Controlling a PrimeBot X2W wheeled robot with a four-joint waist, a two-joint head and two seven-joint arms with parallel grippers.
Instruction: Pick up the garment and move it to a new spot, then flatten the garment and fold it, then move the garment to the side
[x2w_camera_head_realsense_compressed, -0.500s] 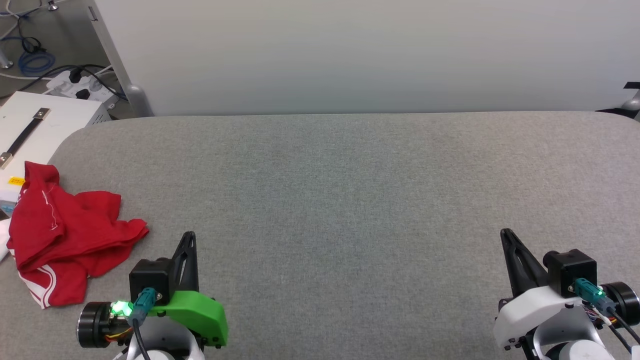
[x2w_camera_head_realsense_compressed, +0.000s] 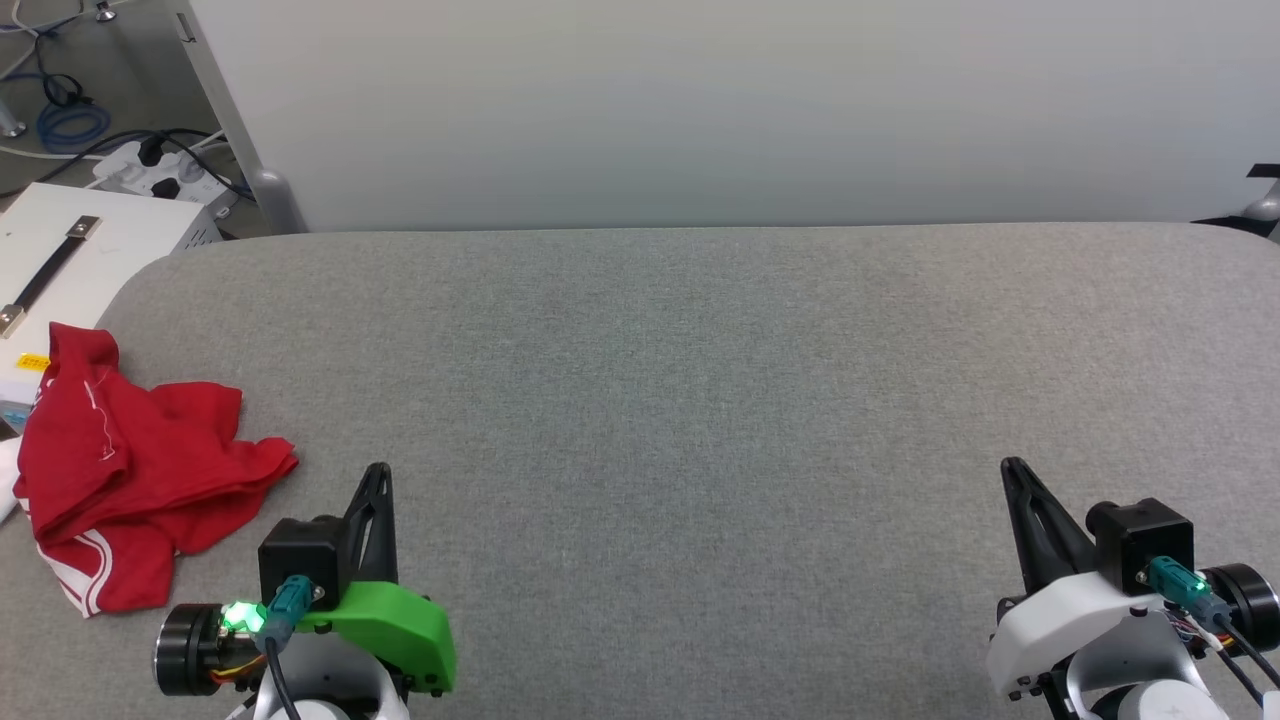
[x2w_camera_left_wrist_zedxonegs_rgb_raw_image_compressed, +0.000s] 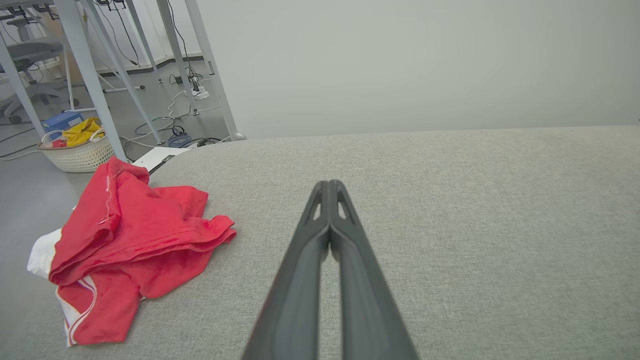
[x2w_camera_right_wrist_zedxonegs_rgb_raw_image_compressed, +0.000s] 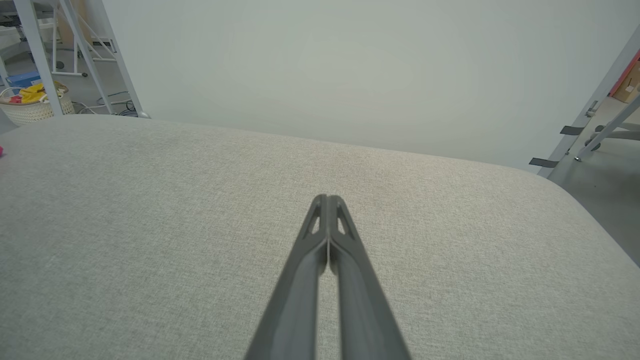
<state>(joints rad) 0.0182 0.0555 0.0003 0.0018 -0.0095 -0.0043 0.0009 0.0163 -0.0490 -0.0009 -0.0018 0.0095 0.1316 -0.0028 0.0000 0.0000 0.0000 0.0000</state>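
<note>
Head view: nothing has moved in the last half-second. We hold our left gripper (x2w_camera_head_realsense_compressed: 378, 478) and right gripper (x2w_camera_head_realsense_compressed: 1012, 470) pinched shut and empty, so pickup has not begun. The garment (x2w_camera_head_realsense_compressed: 140, 470), thin crumpled red cloth with white striped trim, lies just left of the left gripper. Left wrist: its soft folds slump on the coarse grey woven tabletop (x2w_camera_left_wrist_zedxonegs_rgb_raw_image_compressed: 450, 225). Right wrist: closed fingers above the same weave.

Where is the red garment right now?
In the head view, the garment lies crumpled at the left edge of the grey table, just left of the left gripper.
</note>
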